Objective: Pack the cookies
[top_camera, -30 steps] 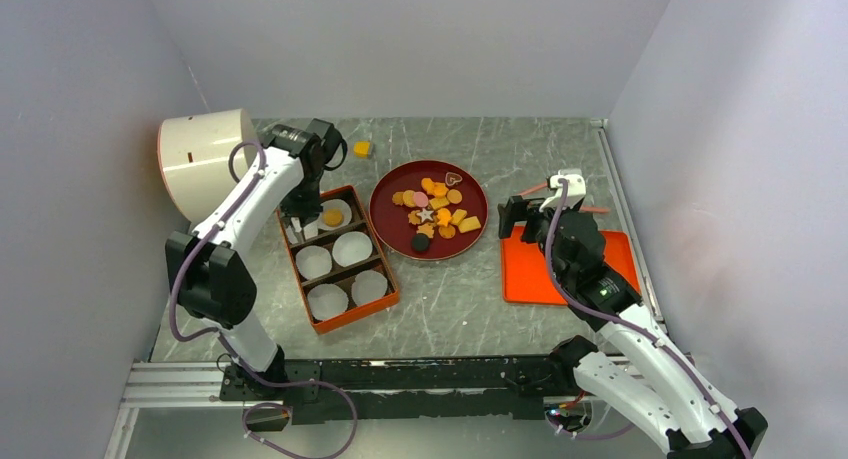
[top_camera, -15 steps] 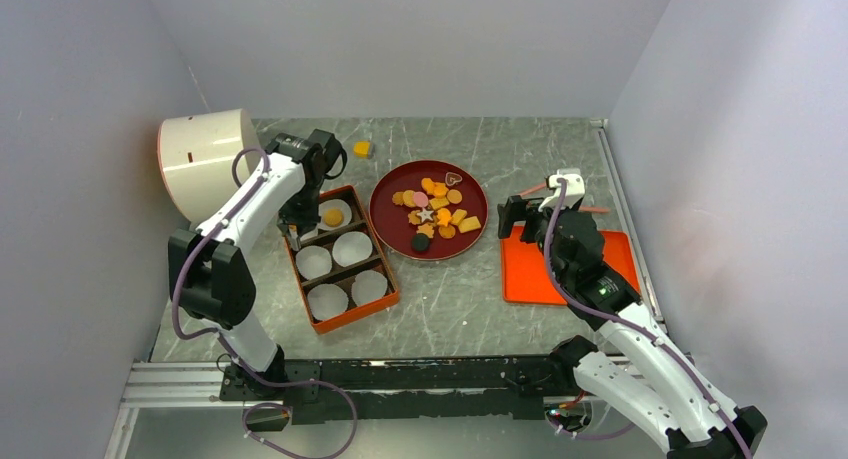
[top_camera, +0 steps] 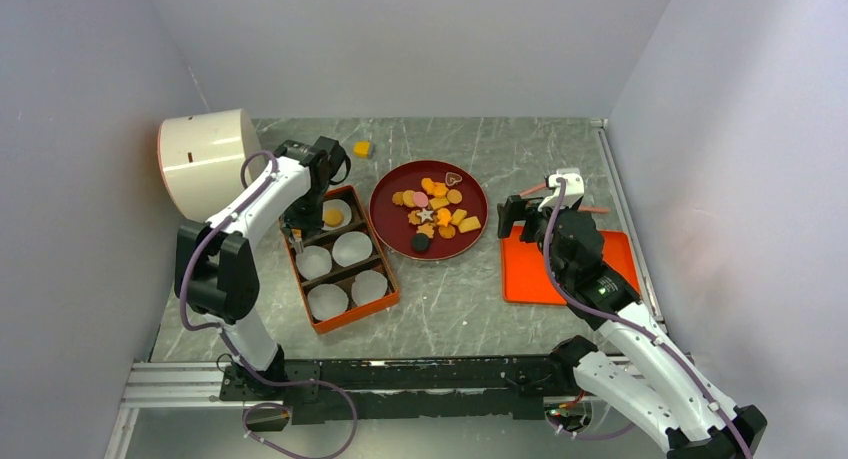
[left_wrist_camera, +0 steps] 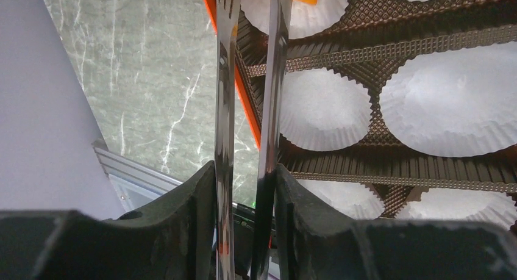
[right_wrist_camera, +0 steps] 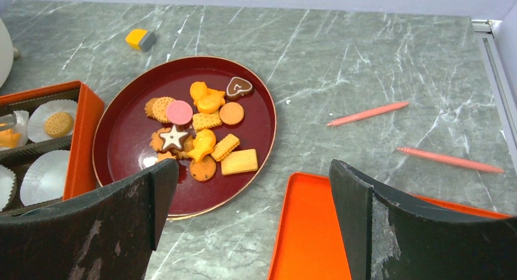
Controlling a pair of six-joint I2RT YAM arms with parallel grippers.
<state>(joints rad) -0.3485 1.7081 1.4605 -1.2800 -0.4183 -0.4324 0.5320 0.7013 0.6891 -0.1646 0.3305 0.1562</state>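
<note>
While the left fingers [left_wrist_camera: 183, 219] clamp the tweezers [left_wrist_camera: 224, 78] over the box [top_camera: 358, 315], most cookies [top_camera: 432, 211] lie on the plate [top_camera: 388, 222], two in cups. Best rise clear, swing across, pinch one outlying biscuit gently; the right fingers [right_wrist_camera: 366, 219] gape, empty.

Orange-yellow cookies [right_wrist_camera: 207, 143], maroon plate [right_wrist_camera: 122, 147], perhaps-pink sticks [right_wrist_camera: 367, 113]

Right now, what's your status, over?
Left tool shut on tweezers over the box. Right tool open, empty. Most cookies on red plate, at least one in a paper cup. Nothing between plate and box.
</note>
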